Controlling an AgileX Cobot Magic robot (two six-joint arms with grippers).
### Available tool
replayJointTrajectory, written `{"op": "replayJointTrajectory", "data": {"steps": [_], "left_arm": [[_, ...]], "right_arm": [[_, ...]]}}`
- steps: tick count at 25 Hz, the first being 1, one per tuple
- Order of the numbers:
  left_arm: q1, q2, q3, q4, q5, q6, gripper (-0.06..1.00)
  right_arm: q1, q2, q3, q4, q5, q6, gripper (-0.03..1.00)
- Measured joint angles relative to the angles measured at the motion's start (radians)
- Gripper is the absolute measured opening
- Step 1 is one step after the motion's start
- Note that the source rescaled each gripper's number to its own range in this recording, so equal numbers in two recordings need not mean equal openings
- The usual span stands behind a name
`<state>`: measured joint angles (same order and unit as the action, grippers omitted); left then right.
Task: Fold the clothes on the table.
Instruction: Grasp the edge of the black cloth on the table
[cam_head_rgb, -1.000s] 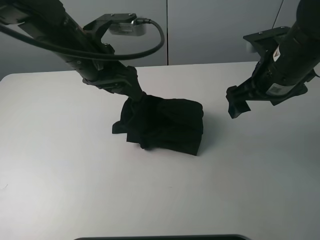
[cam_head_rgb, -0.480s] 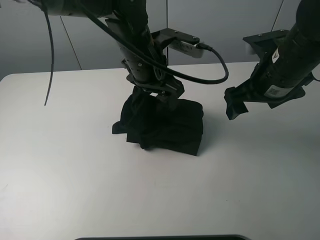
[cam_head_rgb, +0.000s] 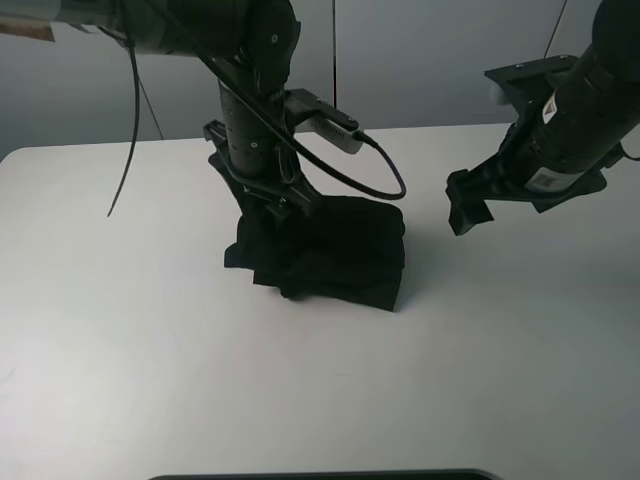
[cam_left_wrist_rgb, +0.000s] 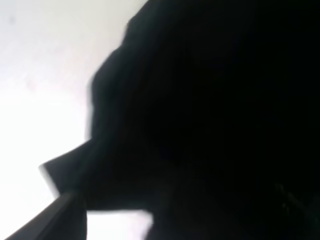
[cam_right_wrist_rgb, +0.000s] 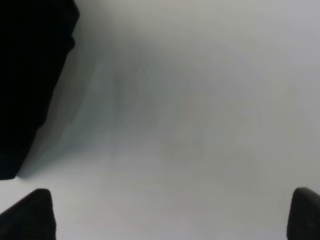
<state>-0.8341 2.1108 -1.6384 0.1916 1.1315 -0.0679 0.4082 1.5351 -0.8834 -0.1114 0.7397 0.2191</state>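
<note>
Shirt (cam_head_rgb: 325, 255) sits as a compact black bundle near centre of the white counter (cam_head_rgb: 120, 350), a bit toward the back edge. Right side of the bundle looks squared off, stacked in layers w/ a fairly straight edge. Left side is messier: a loose flap sticks out at the lower left and the front edge is rumpled. No print visible; all black from above.

Progress, my read: most folds are in, the shirt is down to a small packet. Left to do: tidy the ragged left side, flatten the top, then let go and pull both arms away. Not finished as it lies.

Left pincer (cam_head_rgb: 268, 205) is at the back-left corner of the bundle, fingers open. Left wrist view is almost wholly dark fabric (cam_left_wrist_rgb: 210, 115) near the lens, w/ a strip of bright counter (cam_left_wrist_rgb: 35, 75) at one side. The jaws are open, not clamped on cloth; can't tell whether they're pressing it. Not gripping the shirt, contact unconfirmed.

Right pincer (cam_head_rgb: 468, 208) hangs above the counter, to the right of the bundle and clear of it, holding nothing. Right wrist view shows both fingertips (cam_right_wrist_rgb: 27, 212) set wide apart w/ bare counter (cam_right_wrist_rgb: 200, 125) between them, shirt edge (cam_right_wrist_rgb: 30, 75) off to one side. So jaws are spread, empty.
</note>
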Motion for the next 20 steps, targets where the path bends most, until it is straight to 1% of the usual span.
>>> {"op": "replayJointTrajectory", "data": {"steps": [4,6,8,12,14,17,20], "left_arm": [[0.091,0.0,0.0,-0.01,0.014,-0.004,0.96],[0.139,0.0,0.0,-0.029,0.014,-0.005,0.96],[0.17,-0.002,0.0,-0.048,0.014,0.008,0.96],[0.177,-0.004,0.0,-0.087,0.005,0.034,0.96],[0.177,-0.018,0.0,-0.145,-0.028,0.05,0.96],[0.177,-0.064,0.0,-0.229,-0.072,0.109,0.96],[0.173,-0.112,0.0,-0.291,-0.079,0.221,0.96]], "right_arm": [[0.0,0.0,0.0,0.0,0.0,-0.009,1.0],[0.0,0.0,0.0,0.0,0.0,-0.011,1.0],[0.0,0.0,0.0,0.0,0.0,-0.014,1.0],[0.0,0.0,0.0,0.0,-0.01,-0.015,1.0],[0.0,0.0,0.0,0.0,-0.013,-0.022,1.0],[0.0,0.0,0.0,0.0,-0.015,-0.026,1.0],[0.0,0.0,0.0,0.0,-0.017,-0.03,1.0]]}}
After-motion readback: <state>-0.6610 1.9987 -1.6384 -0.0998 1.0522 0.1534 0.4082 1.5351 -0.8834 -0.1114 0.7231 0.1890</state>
